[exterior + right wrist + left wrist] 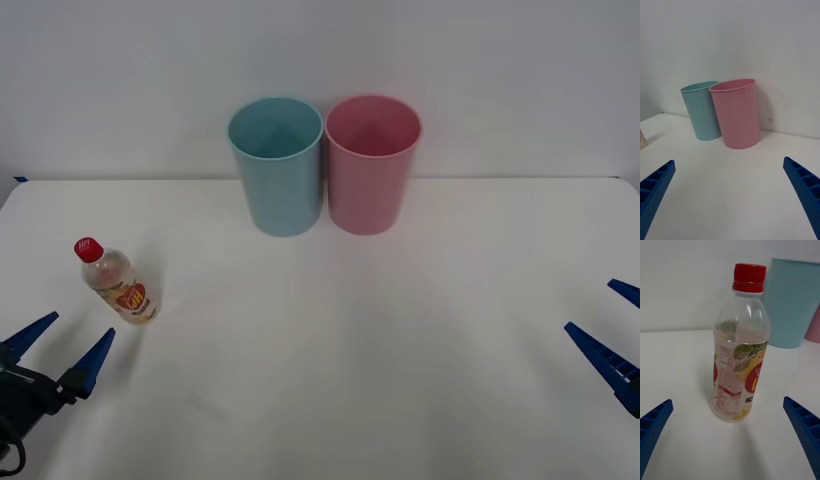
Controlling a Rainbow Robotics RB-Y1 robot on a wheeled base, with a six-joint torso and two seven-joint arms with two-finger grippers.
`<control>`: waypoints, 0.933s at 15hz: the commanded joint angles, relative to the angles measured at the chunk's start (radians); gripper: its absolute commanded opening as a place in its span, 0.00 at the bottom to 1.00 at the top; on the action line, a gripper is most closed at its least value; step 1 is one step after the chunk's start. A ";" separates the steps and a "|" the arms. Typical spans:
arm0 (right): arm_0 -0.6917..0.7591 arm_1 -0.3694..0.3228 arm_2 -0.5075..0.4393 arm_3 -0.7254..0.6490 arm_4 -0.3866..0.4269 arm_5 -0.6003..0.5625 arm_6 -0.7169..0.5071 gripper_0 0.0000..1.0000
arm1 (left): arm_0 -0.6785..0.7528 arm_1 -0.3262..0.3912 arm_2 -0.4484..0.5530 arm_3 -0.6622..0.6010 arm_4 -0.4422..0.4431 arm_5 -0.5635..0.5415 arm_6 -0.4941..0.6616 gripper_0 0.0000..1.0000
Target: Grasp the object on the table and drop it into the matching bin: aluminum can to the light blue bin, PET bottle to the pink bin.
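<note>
The PET bottle (pixel 118 281), small and clear with a red cap and a red-yellow label, stands upright at the left of the white table (pixel 350 340). My left gripper (pixel 62 349) is open just in front of it, near the table's front left corner. In the left wrist view the bottle (pixel 740 352) stands close and centred ahead of the blue fingers (pixel 801 425), apart from them. The light blue bin (pixel 277 165) and the pink bin (pixel 372 163) stand side by side at the back centre. My right gripper (pixel 618 330) is open at the right edge.
A plain white wall rises behind the table. The right wrist view shows the pink bin (pixel 736 112) with the light blue bin (pixel 702 110) beside it, touching or nearly so. Bare tabletop lies between the bottle and the bins.
</note>
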 commanded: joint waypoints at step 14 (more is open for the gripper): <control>0.000 0.000 0.000 0.000 0.000 0.000 0.000 1.00 | -0.198 -0.024 -0.040 0.138 -0.024 0.068 -0.049 1.00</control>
